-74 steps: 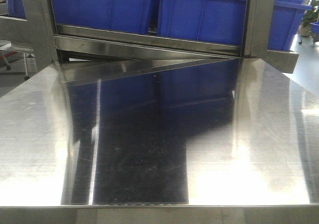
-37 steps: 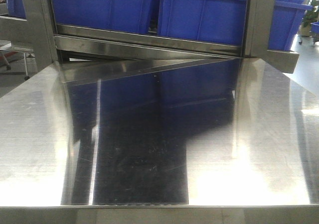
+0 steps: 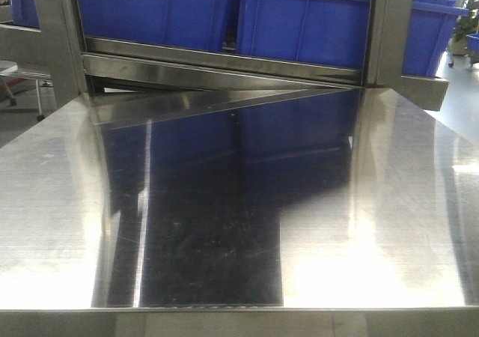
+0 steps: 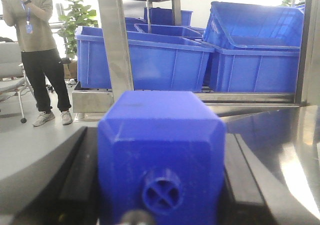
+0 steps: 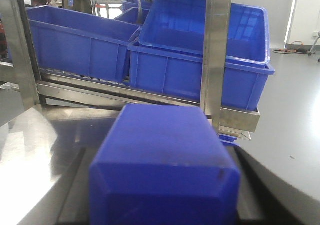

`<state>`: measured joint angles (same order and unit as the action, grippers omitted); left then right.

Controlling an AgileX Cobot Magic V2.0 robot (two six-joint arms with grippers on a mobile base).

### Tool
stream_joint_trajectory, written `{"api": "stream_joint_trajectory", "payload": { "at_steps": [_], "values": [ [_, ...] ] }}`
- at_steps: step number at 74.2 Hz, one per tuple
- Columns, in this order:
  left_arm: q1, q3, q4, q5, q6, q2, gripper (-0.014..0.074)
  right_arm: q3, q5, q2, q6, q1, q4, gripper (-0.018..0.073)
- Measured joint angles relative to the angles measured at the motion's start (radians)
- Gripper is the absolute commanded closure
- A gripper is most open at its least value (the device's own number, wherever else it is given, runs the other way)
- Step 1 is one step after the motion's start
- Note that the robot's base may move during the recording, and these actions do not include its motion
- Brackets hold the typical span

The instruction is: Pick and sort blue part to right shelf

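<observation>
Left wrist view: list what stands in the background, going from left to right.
standing person → potted plant → steel upright → tilted blue bin

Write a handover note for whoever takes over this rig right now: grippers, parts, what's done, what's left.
Left gripper: shut on the cross-marked blue part, with a black finger on each side.
Right gripper: shut on the plain blue part.
Neither arm nor part shows in the front view, only the steel table and the blue bins on the rack behind it.
Done: both parts appear picked.
Left: carry them to the right shelf and release.
</observation>
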<state>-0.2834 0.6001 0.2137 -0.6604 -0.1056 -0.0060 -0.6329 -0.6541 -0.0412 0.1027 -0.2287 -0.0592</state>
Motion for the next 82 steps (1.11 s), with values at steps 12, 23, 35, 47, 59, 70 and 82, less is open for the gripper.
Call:
{"api": "stream_joint_trajectory", "payload": {
  "at_steps": [12,23,35,47,59,70,82],
  "values": [
    [0.000,0.000,0.000,0.000,0.000,0.000,0.0302,0.000,0.000,0.000,0.000,0.000,0.000,0.0344],
    [0.000,0.000,0.000,0.003,0.000,0.000,0.0302,0.000,0.000,0.002,0.000,0.000,0.000,0.0344],
    [0.000,0.000,0.000,0.004,0.000,0.000,0.0302,0.000,-0.002,0.002,0.000,0.000,0.000,0.0344],
    [0.000,0.000,-0.002,0.002,0.000,0.000,0.0302,0.000,-0.004,0.002,0.000,0.000,-0.002,0.0344],
    [0.000,0.000,-0.002,0.003,0.000,0.000,0.0302,0.000,-0.004,0.002,0.000,0.000,-0.002,0.0344],
    [0.000,0.000,-0.002,0.003,0.000,0.000,0.0302,0.000,-0.004,0.002,0.000,0.000,-0.002,0.0344],
    [0.000,0.000,-0.002,0.003,0.000,0.000,0.0302,0.000,-0.004,0.002,0.000,0.000,-0.002,0.0344]
  ]
}}
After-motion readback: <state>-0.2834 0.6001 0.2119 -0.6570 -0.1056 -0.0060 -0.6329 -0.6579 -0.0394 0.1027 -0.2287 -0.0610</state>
